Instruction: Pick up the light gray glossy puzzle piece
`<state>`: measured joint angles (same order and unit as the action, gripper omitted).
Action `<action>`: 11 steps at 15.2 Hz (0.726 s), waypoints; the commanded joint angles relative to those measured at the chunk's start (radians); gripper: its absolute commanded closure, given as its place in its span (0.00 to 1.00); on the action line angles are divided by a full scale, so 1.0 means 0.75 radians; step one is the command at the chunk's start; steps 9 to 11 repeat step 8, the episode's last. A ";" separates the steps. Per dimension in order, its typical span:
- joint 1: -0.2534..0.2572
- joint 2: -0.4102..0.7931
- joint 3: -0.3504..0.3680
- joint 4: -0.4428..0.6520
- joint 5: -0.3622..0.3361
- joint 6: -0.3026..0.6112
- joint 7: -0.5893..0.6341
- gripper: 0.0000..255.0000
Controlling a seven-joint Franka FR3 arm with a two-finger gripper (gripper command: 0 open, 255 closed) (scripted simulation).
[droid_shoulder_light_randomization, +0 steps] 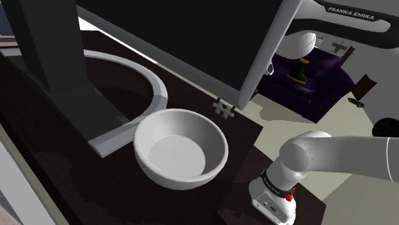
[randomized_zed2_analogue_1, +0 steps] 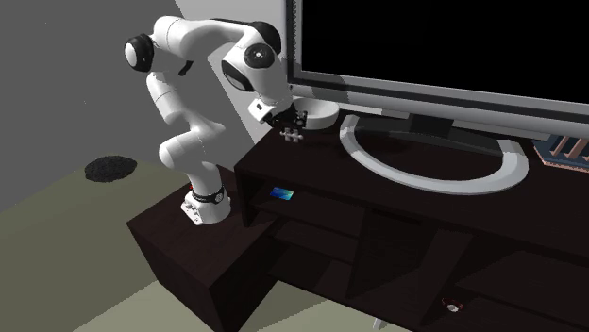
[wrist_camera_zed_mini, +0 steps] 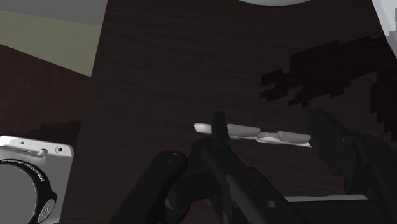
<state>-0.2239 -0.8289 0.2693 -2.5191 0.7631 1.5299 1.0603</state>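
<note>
We judge the task well advanced. The end effector (wrist_camera_zed_mini: pixel 267 132) is partly open, its fingers wide apart about the puzzle piece (wrist_camera_zed_mini: pixel 245 131). One black finger crosses the piece near one end and the other presses at the opposite end, so the grasp looks made.

What we cannot settle is the lift. In the second exterior view the piece hangs right under the fingers, at the corner of the bench (randomized_zed2_analogue_1: pixel 311 165). In the shoulder view it lies over the bench edge, near the bowl (droid_shoulder_light_randomization: pixel 181 148) but apart from it. It may be just clear of the surface or touching it. What is left, in our reading, is to raise the piece plainly off the bench without letting it slip.

The piece is a thin, flat slab, light grey with a bright sheen along its edge, and its outline is cut into knobs and notches. Being so thin and slick, it likely gives the fingers little to bite on. The bench is very dark wood with a fine grain. The bowl is round and deep, pale grey and smooth. Beyond it a flat, light grey crescent base (droid_shoulder_light_randomization: pixel 156 86) carries a television (randomized_zed2_analogue_1: pixel 453 38) with a black screen and grey frame.
</note>
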 commanded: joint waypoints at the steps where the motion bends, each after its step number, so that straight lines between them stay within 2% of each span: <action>1: -0.001 0.004 -0.009 0.039 -0.008 -0.030 0.020 1.00; 6: -0.003 0.017 -0.031 0.129 -0.023 -0.095 0.063 1.00; 11: -0.003 0.018 -0.032 0.131 -0.024 -0.097 0.064 1.00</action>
